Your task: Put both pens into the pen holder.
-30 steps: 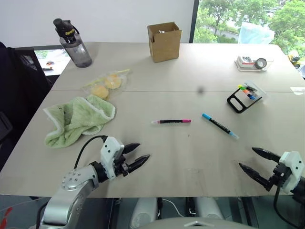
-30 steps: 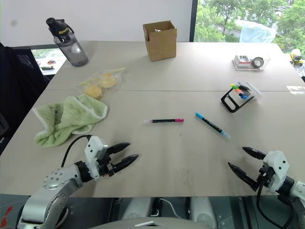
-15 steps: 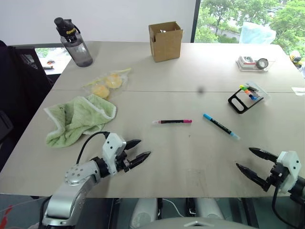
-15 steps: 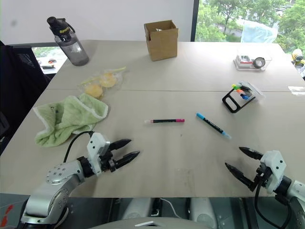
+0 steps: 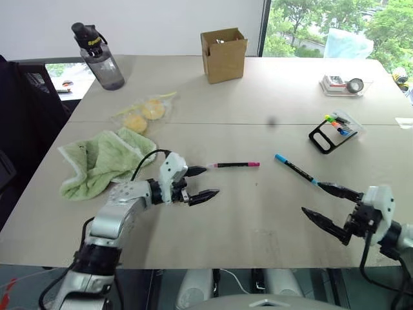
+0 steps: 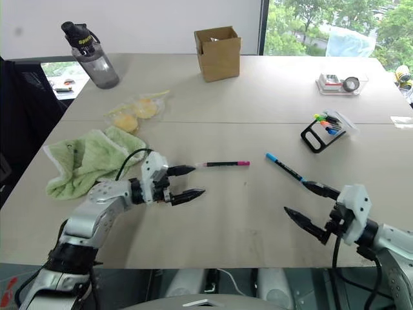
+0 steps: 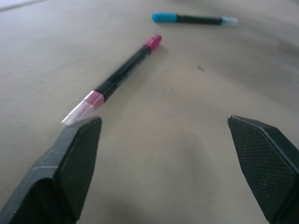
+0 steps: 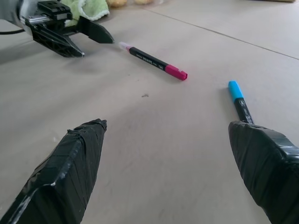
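Left eye view: both grippers gape empty, left gripper (image 5: 201, 182) nearing pink pen (image 5: 233, 165), right gripper (image 5: 326, 205) by blue pen (image 5: 296, 170); grasping looks next.

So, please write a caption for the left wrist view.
Open left hand near the magenta pen on the table; the blue pen lies beyond.

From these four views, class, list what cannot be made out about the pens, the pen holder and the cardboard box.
- Blue pen: in the right wrist view its near end is hidden behind one finger.
- Magenta pen: its printed lettering is too small to read.
- Pen holder: too small in the head views to count its markers.
- Cardboard box: its contents are hidden by its walls.
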Motion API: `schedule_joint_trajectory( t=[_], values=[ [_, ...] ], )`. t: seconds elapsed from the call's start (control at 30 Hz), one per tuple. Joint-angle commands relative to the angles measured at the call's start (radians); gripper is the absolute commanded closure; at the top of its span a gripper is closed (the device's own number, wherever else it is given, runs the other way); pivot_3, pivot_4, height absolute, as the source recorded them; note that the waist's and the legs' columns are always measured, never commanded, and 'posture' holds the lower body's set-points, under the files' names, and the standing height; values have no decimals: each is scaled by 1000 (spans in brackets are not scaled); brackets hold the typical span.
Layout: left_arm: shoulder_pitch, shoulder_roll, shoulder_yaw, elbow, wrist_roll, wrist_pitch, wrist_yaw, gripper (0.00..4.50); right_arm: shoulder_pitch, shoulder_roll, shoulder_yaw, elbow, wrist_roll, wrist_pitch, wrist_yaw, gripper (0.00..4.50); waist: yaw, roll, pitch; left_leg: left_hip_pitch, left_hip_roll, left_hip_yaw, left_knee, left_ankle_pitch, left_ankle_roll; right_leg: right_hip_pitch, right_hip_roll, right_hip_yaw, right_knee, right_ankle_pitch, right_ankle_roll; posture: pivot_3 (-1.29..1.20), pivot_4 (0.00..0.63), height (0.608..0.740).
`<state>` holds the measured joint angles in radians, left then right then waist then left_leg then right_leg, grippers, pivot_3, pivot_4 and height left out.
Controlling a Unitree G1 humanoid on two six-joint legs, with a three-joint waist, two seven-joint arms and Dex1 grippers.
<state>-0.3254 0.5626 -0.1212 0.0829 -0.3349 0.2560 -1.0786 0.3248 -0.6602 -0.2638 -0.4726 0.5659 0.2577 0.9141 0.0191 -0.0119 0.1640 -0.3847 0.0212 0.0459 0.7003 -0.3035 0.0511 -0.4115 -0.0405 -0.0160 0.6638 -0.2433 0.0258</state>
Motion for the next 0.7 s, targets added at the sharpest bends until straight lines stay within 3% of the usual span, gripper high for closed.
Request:
schedule_joint_trajectory(
  t=[0.03,0.23,0.43,0.53,0.7],
  values=[
    [-125,-17,-45,164,90,-151,-49,86,-9,-19,12,-75,16,64,-39,0,-1,-1,0,0,0,0,0,0,0,0,1,0,-1,0,0,0,150,736],
    [-365,-84,-91,492,180,-316,-130,86,6,-20,18,-104,-2,83,-59,0,-3,-1,0,-3,-1,0,0,-1,2,-1,3,1,-3,0,1,0,150,736],
    [-434,-75,-162,637,264,-390,-266,86,61,4,29,-122,-37,72,-97,0,-7,-2,1,-4,0,-1,0,-1,2,-4,6,2,-3,0,2,0,150,736],
    [-442,-80,-156,640,262,-379,-290,847,86,18,35,-134,-43,74,-112,0,-5,-2,0,-4,0,-1,0,-2,3,-4,6,2,-2,0,2,0,150,736],
    [-420,-78,-139,586,252,-336,-289,3081,95,46,50,-141,-34,85,-136,0,-6,-2,0,-3,0,0,1,-2,3,-3,6,2,-2,0,2,0,150,736]
  ],
)
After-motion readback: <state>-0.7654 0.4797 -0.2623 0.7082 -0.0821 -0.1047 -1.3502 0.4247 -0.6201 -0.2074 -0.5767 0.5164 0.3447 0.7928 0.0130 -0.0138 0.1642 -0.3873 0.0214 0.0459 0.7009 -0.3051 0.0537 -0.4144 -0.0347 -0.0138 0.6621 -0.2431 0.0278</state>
